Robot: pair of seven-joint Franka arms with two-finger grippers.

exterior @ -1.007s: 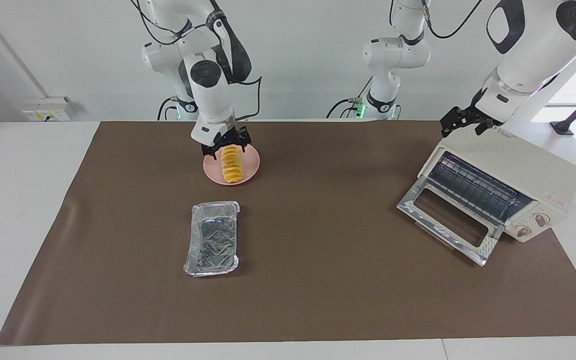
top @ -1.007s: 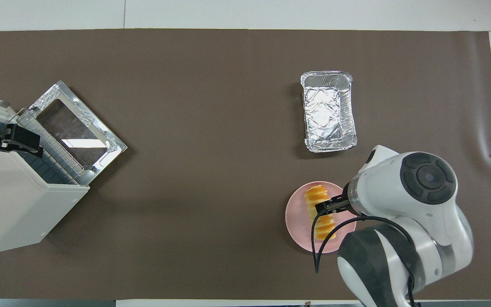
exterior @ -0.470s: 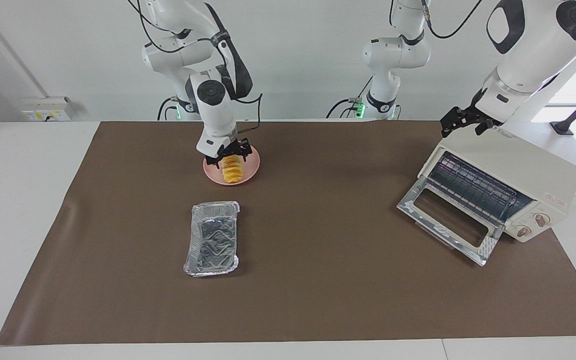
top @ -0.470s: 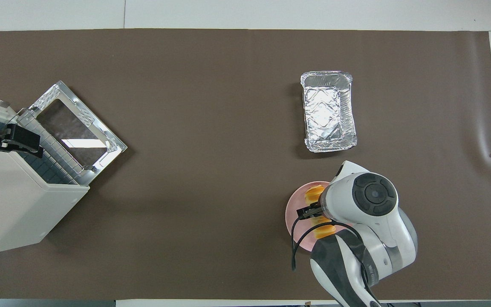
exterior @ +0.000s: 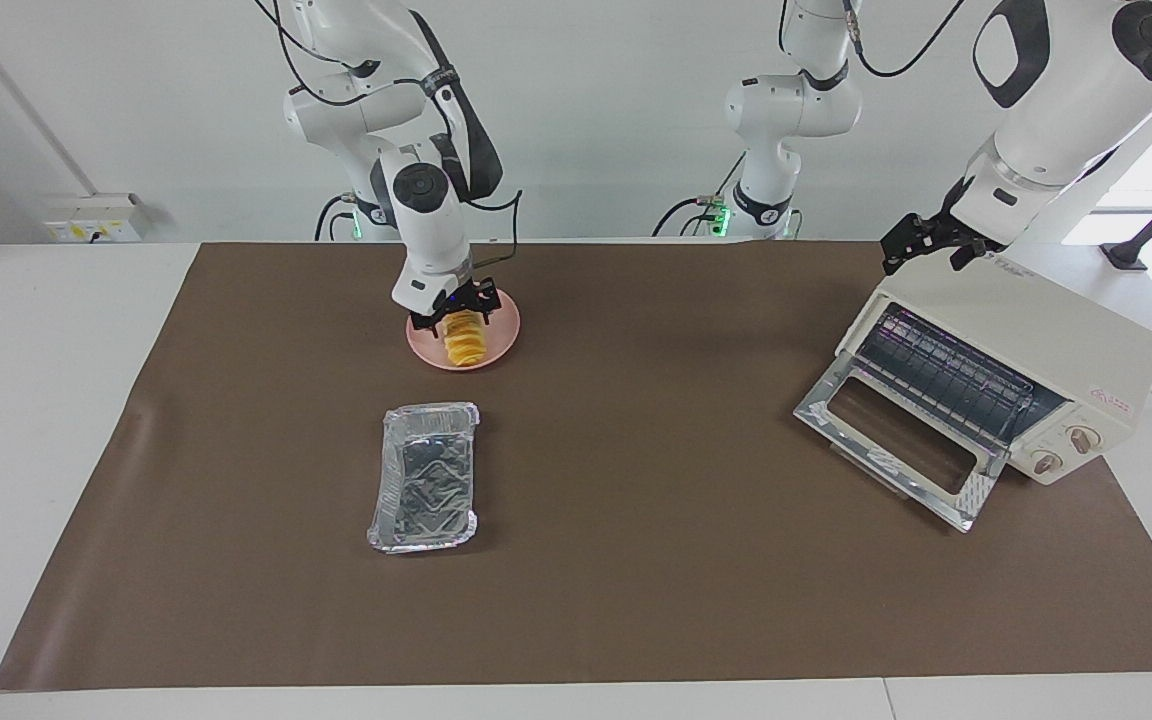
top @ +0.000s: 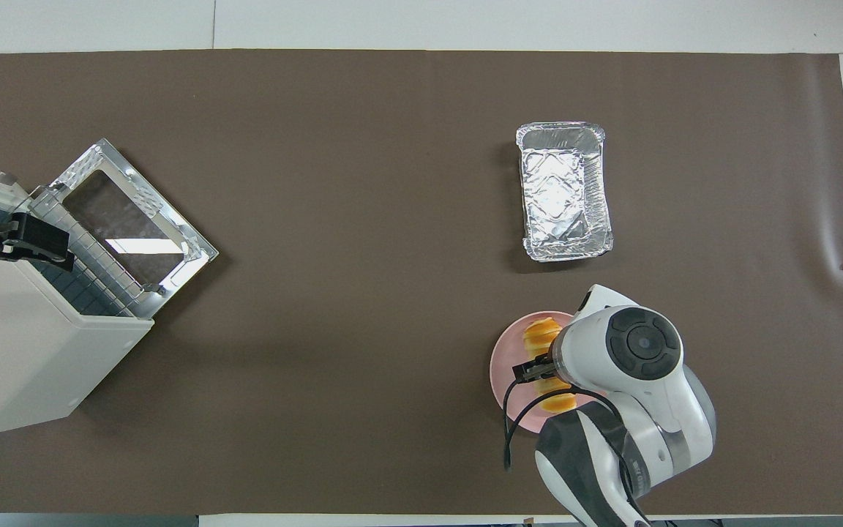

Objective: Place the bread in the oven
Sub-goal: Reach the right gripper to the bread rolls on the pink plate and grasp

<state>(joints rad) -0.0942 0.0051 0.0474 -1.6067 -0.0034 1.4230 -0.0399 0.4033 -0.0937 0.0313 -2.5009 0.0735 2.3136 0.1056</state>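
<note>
The bread (exterior: 464, 342) is a ridged golden loaf lying on a pink round plate (exterior: 501, 335) near the robots, toward the right arm's end of the table. My right gripper (exterior: 454, 318) is down over the middle of the bread, which shows on either side of it in the overhead view (top: 538, 333). The cream-white oven (exterior: 1036, 345) stands at the left arm's end with its glass door (exterior: 891, 440) dropped open and the wire rack showing. My left gripper (exterior: 921, 250) hangs open and empty over the oven's top edge.
A silver foil tray (exterior: 424, 490) lies empty on the brown mat, farther from the robots than the plate. The left arm's base (exterior: 771, 190) stands at the robots' edge of the table.
My right gripper has come down from just above the bread onto its middle. The bread stays on the plate. The left arm has not moved.
</note>
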